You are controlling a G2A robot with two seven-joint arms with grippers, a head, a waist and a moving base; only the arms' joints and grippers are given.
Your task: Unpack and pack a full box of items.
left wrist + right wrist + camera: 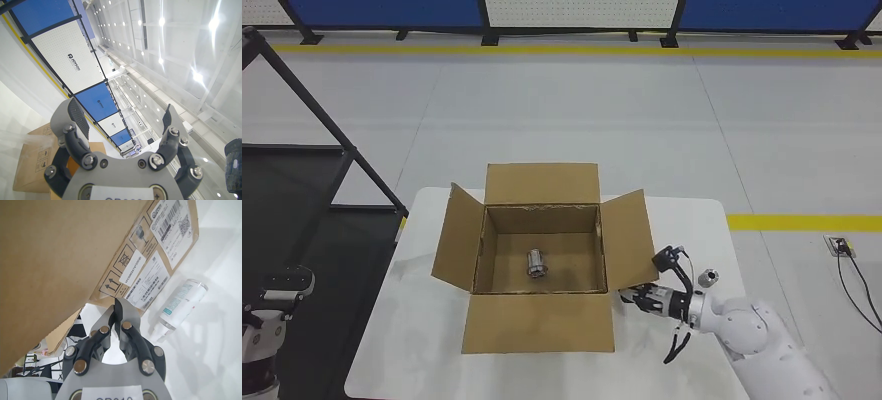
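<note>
The right gripper (116, 308), clenched on nothing, sits beneath the right flap of the open cardboard box (540, 322), tips just at its labelled wall. A white bottle (181, 309) rests on the table (382, 350) near the gripper, outside the box. A small metal can (534, 264) lies inside the box. The left gripper (121, 111) is spread wide, well apart from the box.

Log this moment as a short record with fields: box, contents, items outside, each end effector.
box: cardboard box on the white table, all four flaps open
inside: one small metallic cylinder on the box floor
outside: white bottle lying on the table beside the labelled box wall
left end effector: open, empty, pointed up toward the ceiling
right end effector: shut, empty, under a side flap, close to the labelled wall
</note>
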